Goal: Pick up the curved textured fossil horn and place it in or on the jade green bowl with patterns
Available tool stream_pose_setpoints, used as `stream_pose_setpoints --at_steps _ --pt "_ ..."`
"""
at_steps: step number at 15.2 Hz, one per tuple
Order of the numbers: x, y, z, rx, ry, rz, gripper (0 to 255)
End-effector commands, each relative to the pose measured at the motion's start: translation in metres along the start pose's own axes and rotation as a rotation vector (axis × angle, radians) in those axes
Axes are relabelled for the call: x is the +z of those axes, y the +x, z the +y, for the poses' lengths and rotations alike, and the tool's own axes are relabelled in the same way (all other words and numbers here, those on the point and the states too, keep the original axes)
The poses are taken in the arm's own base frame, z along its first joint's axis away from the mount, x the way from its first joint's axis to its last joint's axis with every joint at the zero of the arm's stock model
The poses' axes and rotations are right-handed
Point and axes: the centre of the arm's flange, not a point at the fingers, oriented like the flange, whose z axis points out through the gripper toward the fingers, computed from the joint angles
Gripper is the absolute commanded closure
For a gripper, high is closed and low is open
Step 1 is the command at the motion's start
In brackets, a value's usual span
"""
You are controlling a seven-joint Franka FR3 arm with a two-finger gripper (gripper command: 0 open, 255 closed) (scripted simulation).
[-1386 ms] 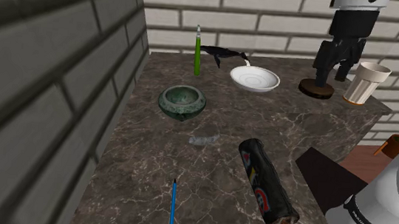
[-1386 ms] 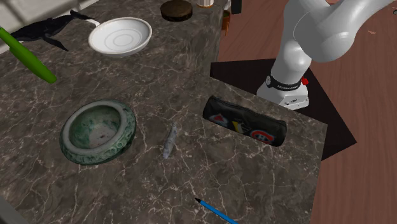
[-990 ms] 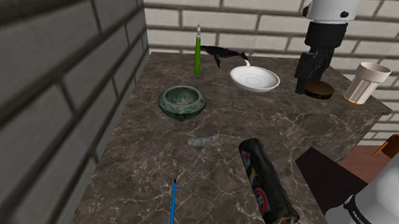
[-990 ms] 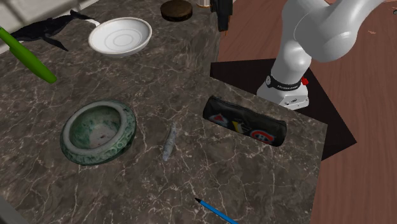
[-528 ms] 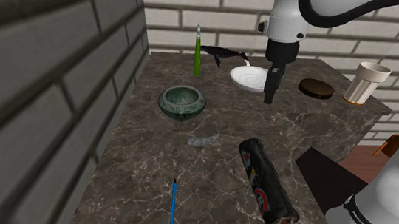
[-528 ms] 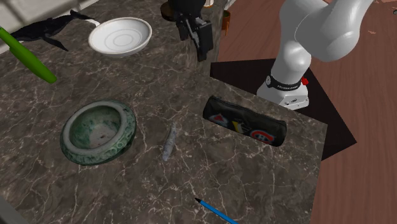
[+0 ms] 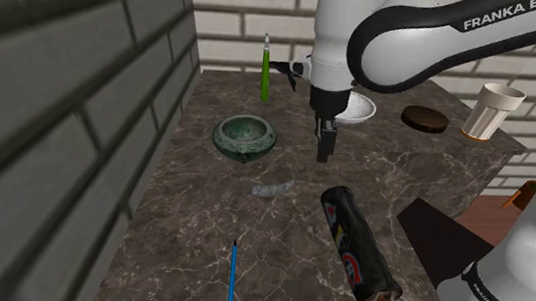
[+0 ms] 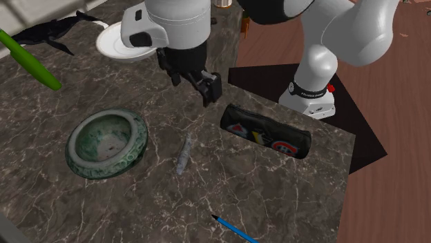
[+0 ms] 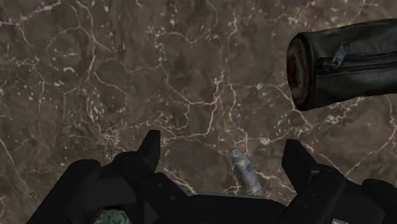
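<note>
Black claw (image 7: 324, 151) spread and empty above the dark marble table (image 7: 277, 255), small grey curved horn (image 7: 273, 187) lying between patterned green bowl (image 7: 221, 134) and black zip pouch (image 7: 358, 244), touching neither.

Your counter (image 7: 195, 218), shoulder view
You see the fossil horn (image 7: 273, 187) between the bowl (image 7: 244, 136) and pencil case (image 7: 359, 244), touching neither; the pencil (image 7: 231, 279) lies nearer the camera.

bare tabletop (image 7: 201, 209) around horn (image 7: 273, 187), pencil case (image 7: 359, 244) near
</note>
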Motion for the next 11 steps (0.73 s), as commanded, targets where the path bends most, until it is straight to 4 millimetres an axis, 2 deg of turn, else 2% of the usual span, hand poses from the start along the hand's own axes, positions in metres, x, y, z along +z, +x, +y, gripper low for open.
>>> stream_pose_setpoints --at_steps 1,8,11 --pt "0.012 0.021 -0.012 -0.105 -0.024 0.014 0" --pt "0.054 0.079 -0.068 -0.457 -0.107 0.053 0" --pt "0.069 0.081 -0.066 -0.457 -0.107 0.053 0"
